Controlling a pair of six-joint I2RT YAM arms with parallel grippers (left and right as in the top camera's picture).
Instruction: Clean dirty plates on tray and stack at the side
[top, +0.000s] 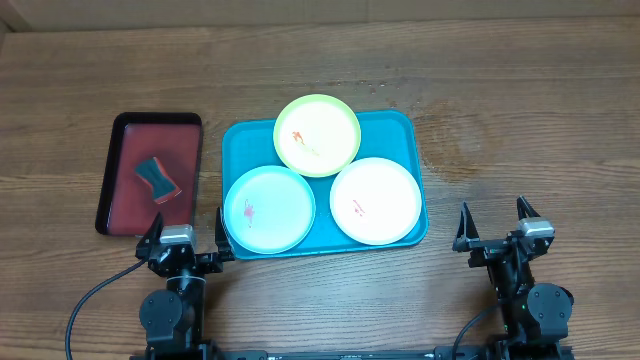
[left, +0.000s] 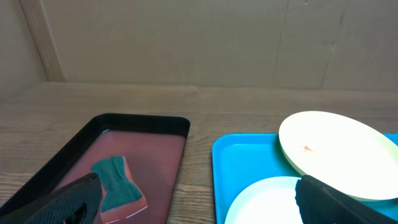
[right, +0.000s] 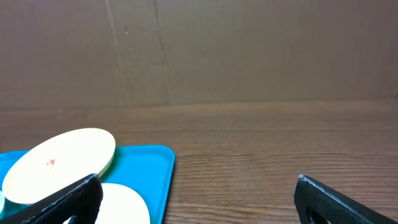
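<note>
at mid-desk (top: 520, 110), sees the turquoise tray (top: 245, 140) carrying all three plates: yellow-green plate (top: 317, 135) at the far side, overlapping the pale blue plate (top: 269, 209) near left and the white plate (top: 375, 200) near right, each with small red smears. finds a dark red tray (top: 130, 205) just left, sponge (top: 157, 178) inside. notes left claw (top: 187, 228) by the turquoise tray's near left corner and right claw (top: 493, 215) well right, both spread wide, pinching nothing.

turquoise tray (top: 400, 128) | yellow-green plate (top: 317, 135) over rear rim | blue plate (top: 269, 208) front-left | white plate (top: 375, 200) front-right
</note>
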